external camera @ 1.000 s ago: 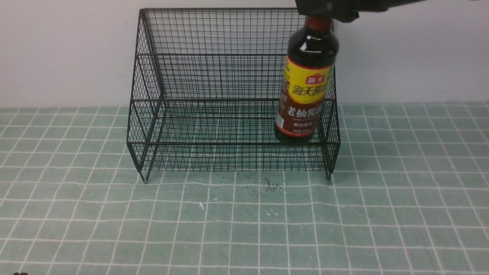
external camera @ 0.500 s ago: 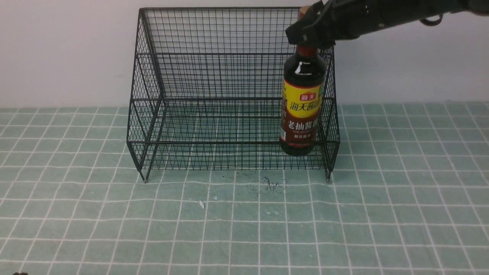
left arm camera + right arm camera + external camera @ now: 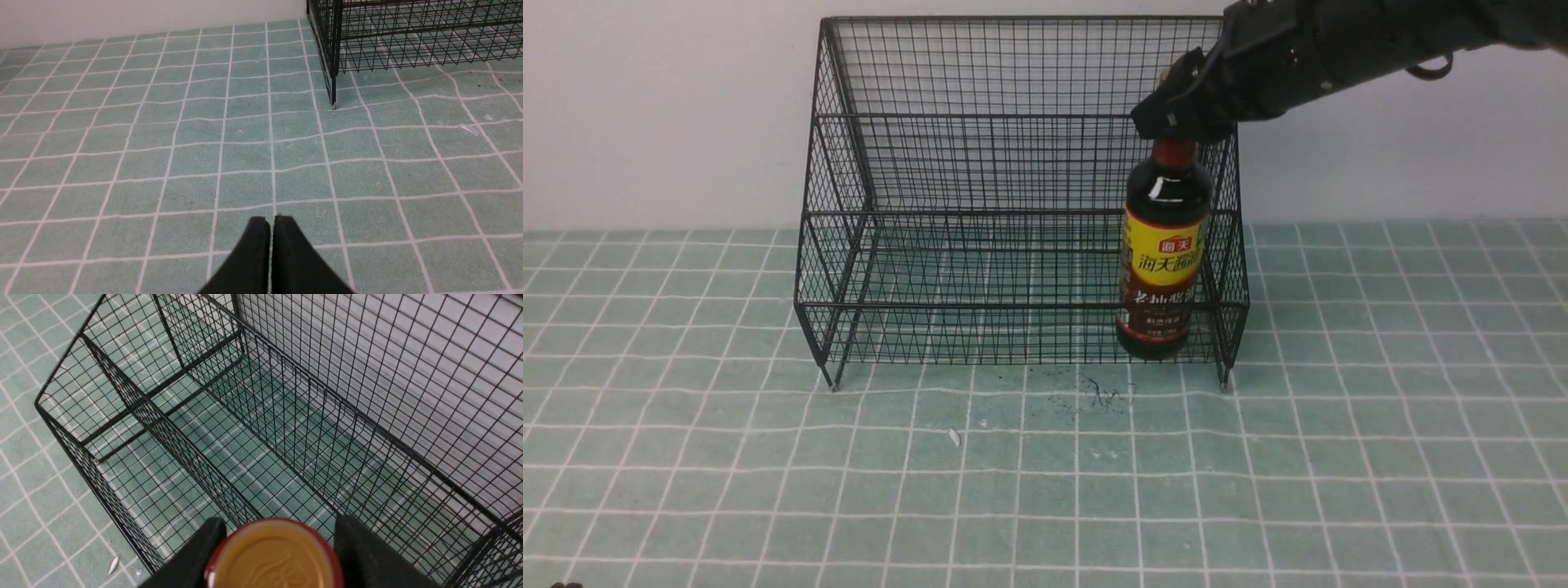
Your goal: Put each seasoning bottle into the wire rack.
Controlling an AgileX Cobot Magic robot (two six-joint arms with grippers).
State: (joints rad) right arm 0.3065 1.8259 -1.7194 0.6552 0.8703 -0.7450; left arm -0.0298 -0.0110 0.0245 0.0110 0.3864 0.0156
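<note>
The seasoning bottle stands upright at the right end of the wire rack's lower front tier, its base behind the front mesh. My right gripper is opening around the bottle's cap. In the right wrist view its two fingers flank the reddish cap, with the rack below. My left gripper is shut and empty, low over the green mat, some way from the rack's left front foot. It is out of sight in the front view.
The rack stands against the white wall on a green grid-patterned mat. A small white scrap and dark scribble marks lie on the mat in front of the rack. The scrap also shows in the left wrist view.
My right gripper has come down with the bottle, lowering it from above the front rail into the rack's front tier. The left gripper shows no change.
</note>
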